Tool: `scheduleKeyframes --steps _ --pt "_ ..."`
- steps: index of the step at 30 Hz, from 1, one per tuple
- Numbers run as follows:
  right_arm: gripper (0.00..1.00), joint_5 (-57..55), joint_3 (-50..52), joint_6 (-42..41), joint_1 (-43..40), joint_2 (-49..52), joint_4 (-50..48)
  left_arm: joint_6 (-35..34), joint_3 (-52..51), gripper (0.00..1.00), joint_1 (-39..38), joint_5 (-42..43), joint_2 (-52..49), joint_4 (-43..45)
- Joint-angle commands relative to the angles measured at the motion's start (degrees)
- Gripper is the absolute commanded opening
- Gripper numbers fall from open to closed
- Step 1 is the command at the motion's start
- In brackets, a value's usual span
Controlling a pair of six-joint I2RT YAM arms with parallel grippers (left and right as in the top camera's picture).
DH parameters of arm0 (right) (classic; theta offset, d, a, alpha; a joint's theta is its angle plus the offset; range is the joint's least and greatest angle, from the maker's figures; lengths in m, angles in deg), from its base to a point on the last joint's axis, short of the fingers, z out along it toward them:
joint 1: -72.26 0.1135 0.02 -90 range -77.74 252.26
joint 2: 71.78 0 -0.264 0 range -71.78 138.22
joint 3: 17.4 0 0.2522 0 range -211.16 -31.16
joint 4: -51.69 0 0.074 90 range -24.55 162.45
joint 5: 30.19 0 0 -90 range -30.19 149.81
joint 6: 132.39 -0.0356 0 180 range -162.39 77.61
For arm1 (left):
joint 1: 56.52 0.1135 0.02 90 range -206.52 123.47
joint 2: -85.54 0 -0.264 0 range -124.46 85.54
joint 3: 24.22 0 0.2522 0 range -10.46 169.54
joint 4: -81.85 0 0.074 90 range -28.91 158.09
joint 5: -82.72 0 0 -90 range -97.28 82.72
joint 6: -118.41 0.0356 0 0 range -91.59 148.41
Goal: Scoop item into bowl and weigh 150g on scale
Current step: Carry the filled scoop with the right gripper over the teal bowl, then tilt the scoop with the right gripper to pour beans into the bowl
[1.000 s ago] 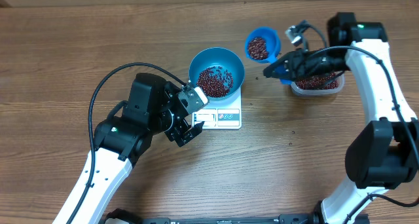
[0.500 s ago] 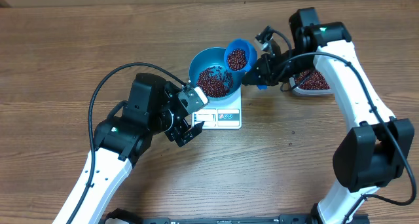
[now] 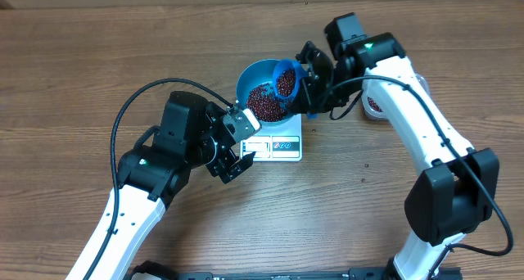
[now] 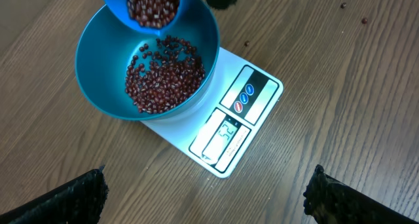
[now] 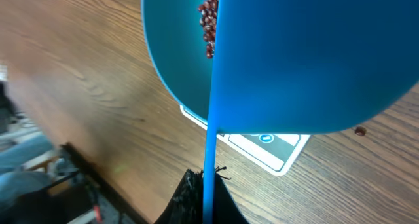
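Bowl (image 3: 244, 80) on scale (image 3: 283, 146), over far end; display end bare. Beans (image 4: 160, 83) loose in bowl bottom. Right gripper (image 3: 311, 95) clenched on scoop (image 3: 285, 77) handle. Scoop tilted above bowl's right rim, beans inside. Left gripper (image 3: 236, 153) spread wide, holding nothing, just left of scale. Tub (image 3: 375, 105) right of scale, mostly behind right arm.

The only readable figure stood on the scale (image 4: 208, 112): its grey display (image 4: 227, 131), seen at a slant from the left wrist view, showed digits that looked like "52". Beside it a dark strip carried three small round button signs (image 4: 243, 98), two blue and one red, their symbols too small to read. In the overhead view the display was illegible.
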Motion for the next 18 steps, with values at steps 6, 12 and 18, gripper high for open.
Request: scheduleKeyframes --steps 6,12,18 --pt "0.04 -10.8 -1.6 -2.4 4.2 -2.0 -1.1 -1.0 1.6 1.0 0.3 0.5 -0.2 0.0" --pt "0.04 -16.1 -1.6 -2.4 6.4 -2.0 -1.7 -1.0 1.6 1.0 0.3 0.5 -0.2 0.0" --pt "0.04 -20.6 -1.6 -2.4 8.3 -2.0 -1.9 -1.0 1.6 0.99 0.3 0.5 -0.2 0.0"
